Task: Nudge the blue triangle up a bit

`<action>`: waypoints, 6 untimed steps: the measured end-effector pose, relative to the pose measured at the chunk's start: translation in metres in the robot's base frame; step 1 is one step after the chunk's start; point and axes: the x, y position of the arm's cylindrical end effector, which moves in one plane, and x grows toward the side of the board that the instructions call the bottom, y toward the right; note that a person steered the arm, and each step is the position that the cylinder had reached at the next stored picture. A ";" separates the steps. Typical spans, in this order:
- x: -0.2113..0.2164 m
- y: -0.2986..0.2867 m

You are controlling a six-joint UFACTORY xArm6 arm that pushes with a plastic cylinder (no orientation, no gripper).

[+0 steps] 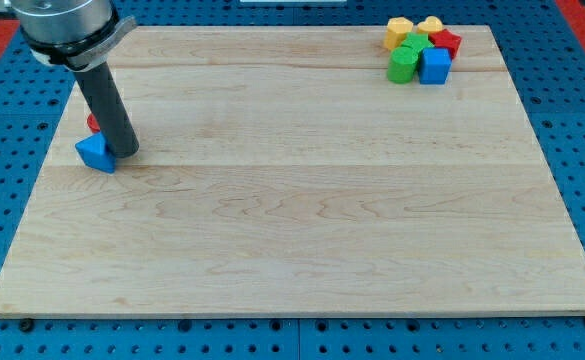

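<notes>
The blue triangle [96, 153] lies near the left edge of the wooden board [302, 200]. My tip [124, 152] rests on the board right beside the triangle's right side, touching or nearly touching it. The dark rod rises from there toward the view's top left. A small red block [92, 123] sits just above the triangle, mostly hidden behind the rod.
A cluster of blocks sits at the board's top right: a yellow block [399, 31], a yellow heart [430, 26], a red block [446, 42], a green block [404, 62] and a blue cube [434, 66]. Blue pegboard surrounds the board.
</notes>
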 end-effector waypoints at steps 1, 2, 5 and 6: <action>0.034 0.007; 0.057 -0.005; 0.038 -0.054; 0.019 -0.054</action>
